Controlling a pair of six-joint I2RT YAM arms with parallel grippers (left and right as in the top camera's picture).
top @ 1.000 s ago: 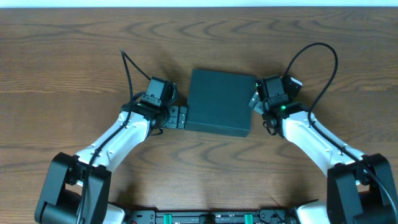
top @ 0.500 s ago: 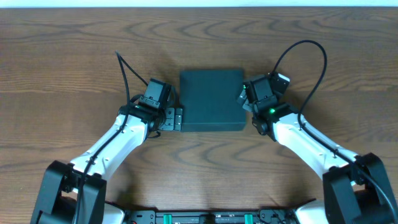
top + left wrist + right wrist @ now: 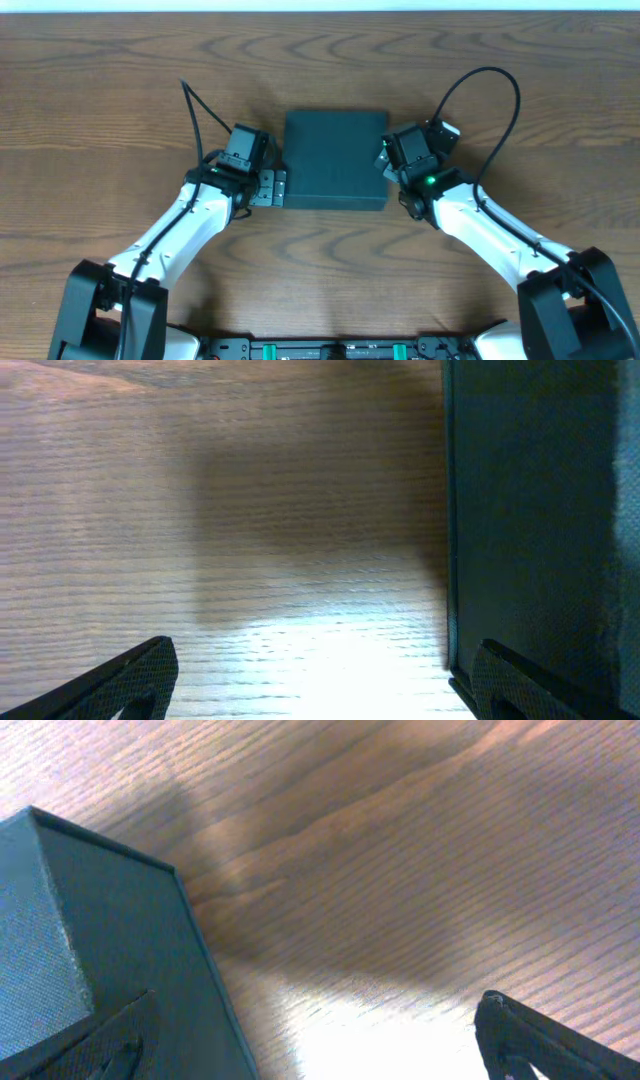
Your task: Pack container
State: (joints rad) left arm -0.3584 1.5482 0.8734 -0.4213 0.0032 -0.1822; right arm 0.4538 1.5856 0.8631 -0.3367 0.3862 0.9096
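Observation:
The container [image 3: 335,158] is a dark teal-black square box lying flat and closed at the table's centre. My left gripper [image 3: 271,187] is open at its left side near the front corner. In the left wrist view, one finger of that gripper [image 3: 320,682] lies against the container's wall [image 3: 540,510] and the other is over bare wood. My right gripper [image 3: 386,160] is open at the container's right side. In the right wrist view, its left finger overlaps the container [image 3: 90,930] and its jaws [image 3: 320,1040] hold nothing. No snack items are in view.
The wooden table [image 3: 120,90] extends all round the container. Black cables [image 3: 195,110] arc up from the left wrist and from the right wrist [image 3: 490,85]. The table's far edge runs along the top of the overhead view.
The container has slid left and turned square to the table. Both grippers have moved left with it, staying at its two sides.

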